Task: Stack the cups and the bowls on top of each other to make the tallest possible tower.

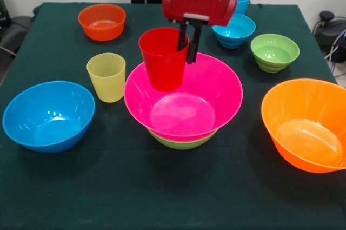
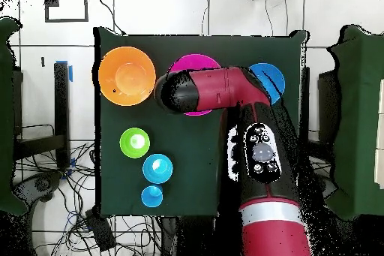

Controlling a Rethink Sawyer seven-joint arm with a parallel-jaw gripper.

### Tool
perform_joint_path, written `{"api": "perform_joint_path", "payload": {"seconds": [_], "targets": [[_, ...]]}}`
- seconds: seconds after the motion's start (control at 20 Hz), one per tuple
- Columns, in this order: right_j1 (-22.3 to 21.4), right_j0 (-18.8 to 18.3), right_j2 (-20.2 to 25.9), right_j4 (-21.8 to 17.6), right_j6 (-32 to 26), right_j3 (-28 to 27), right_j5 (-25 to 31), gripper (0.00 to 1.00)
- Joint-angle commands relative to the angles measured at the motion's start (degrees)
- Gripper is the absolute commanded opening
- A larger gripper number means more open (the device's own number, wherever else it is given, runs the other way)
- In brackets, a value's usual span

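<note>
My gripper (image 1: 186, 54) is shut on the red cup (image 1: 162, 62), one finger inside its rim and one outside. The cup hangs upright over the far left part of the large pink bowl (image 1: 184, 111), which is nested on a medium green bowl (image 1: 181, 142): the tower. The yellow cup (image 1: 106, 76) stands left of it. The medium blue bowl (image 1: 47, 115) is at front left and the large orange bowl (image 1: 304, 124) at front right. In the overhead view the arm (image 2: 217, 91) covers the gripper and most of the pink bowl (image 2: 193, 63).
A small orange bowl (image 1: 101, 21) sits far left. A small blue bowl (image 1: 234, 31), a small green bowl (image 1: 274, 52) and the light blue cup (image 1: 243, 0) sit far right. All stand on the dark green table (image 1: 162, 197).
</note>
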Motion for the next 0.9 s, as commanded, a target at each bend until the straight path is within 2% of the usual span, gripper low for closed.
{"api": "perform_joint_path", "payload": {"seconds": [0.05, 0.25, 0.4, 0.5, 0.9], "targets": [[5.0, 0.7, 0.8, 2.3, 9.0, 3.4, -2.5, 0.0], [5.4, -0.1, 0.4, 3.9, 9.1, 6.4, -4.3, 0.0], [4.7, 1.0, -2.3, 2.7, 10.1, 7.7, -6.5, 0.0], [4.2, 0.3, -2.6, 2.8, 9.0, 9.0, -6.4, 0.0], [4.8, -1.0, -2.1, 2.9, 5.6, 8.8, -8.7, 0.0]]}}
